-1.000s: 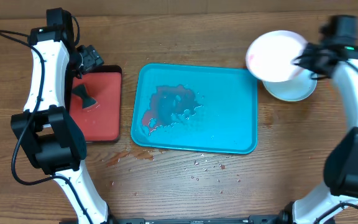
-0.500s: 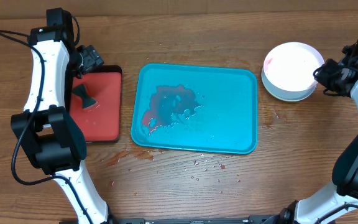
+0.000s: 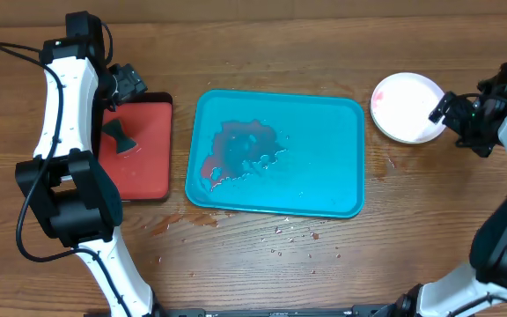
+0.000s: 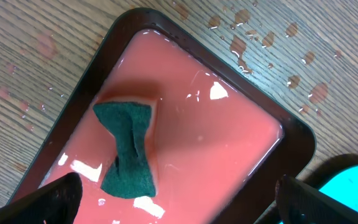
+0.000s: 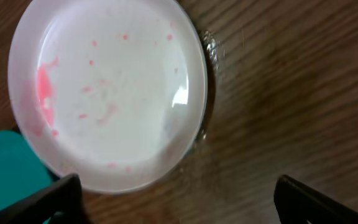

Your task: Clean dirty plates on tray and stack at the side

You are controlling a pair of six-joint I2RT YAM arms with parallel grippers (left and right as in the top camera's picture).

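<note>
Jaws spread wide both sides; wet wooden table (image 3: 236, 273), sauce-smeared tray (image 3: 324, 158).

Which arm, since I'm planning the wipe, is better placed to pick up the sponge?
Left. The left gripper hangs open right above the sponge in the red tray; the right gripper is across the table beside the white plate.

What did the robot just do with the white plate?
The right claw lowered the tilted white plate down flat, right of the teal tray, then let go and pulled back to the right. The left claw, sponge and red tray stayed put.
</note>
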